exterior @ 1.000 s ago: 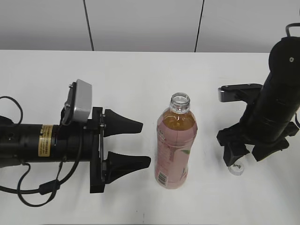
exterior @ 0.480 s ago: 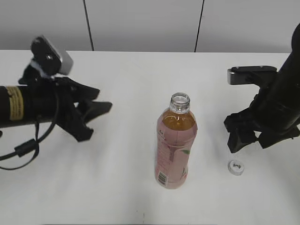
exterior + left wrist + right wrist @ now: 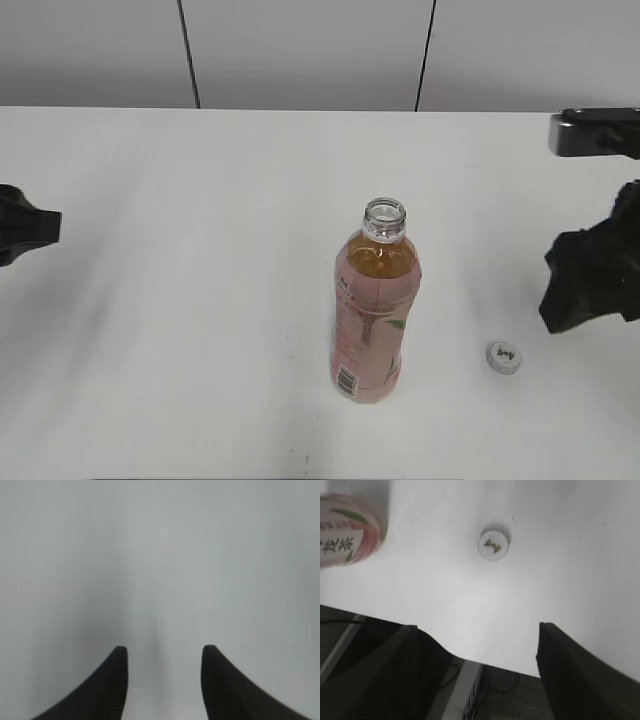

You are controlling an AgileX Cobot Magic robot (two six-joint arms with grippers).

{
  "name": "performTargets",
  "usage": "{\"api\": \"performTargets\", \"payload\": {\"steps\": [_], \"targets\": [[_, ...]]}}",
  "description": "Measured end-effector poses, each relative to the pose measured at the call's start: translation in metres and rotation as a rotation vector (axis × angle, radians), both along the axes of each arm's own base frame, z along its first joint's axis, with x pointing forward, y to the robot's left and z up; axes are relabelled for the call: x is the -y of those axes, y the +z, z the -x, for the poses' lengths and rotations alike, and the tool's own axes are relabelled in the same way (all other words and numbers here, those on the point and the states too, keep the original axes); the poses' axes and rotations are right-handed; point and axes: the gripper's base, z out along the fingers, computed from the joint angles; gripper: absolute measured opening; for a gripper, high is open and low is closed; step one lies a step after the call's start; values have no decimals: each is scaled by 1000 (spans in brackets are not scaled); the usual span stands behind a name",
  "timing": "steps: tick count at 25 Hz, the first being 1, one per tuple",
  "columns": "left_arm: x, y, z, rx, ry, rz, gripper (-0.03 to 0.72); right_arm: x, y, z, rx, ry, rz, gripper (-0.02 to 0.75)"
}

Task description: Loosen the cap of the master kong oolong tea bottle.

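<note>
Exterior view: uncapped amber bottle point(image 3: 372, 310), pink label, upright.

The tea bottle point(image 3: 374, 305) stands upright near the middle of the white table point(image 3: 200, 300), a slim clear plastic bottle holding amber tea, wrapped in a pale pink label with a green leaf and a barcode low on its side. Its neck is open, with the bare threaded rim showing at the top. The cap point(image 3: 505, 356), small, round and white with a tiny dark mark on top, lies flat on the table to the bottle's right, apart from it, top face up.
</note>
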Motion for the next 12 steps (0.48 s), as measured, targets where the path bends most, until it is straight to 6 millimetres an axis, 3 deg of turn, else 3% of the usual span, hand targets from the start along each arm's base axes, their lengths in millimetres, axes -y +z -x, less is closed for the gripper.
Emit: {"api": "performTargets", "payload": {"steps": [5, 8, 12], "targets": [[-7, 36, 45, 1, -14, 84, 298, 16, 13, 46, 26, 8, -7, 553], [-19, 57, 84, 50, -26, 89, 298, 29, 19, 75, 51, 19, 10, 553], [-34, 68, 131, 57, -20, 75, 298, 46, 34, 107, 161, 13, 38, 553]]}}
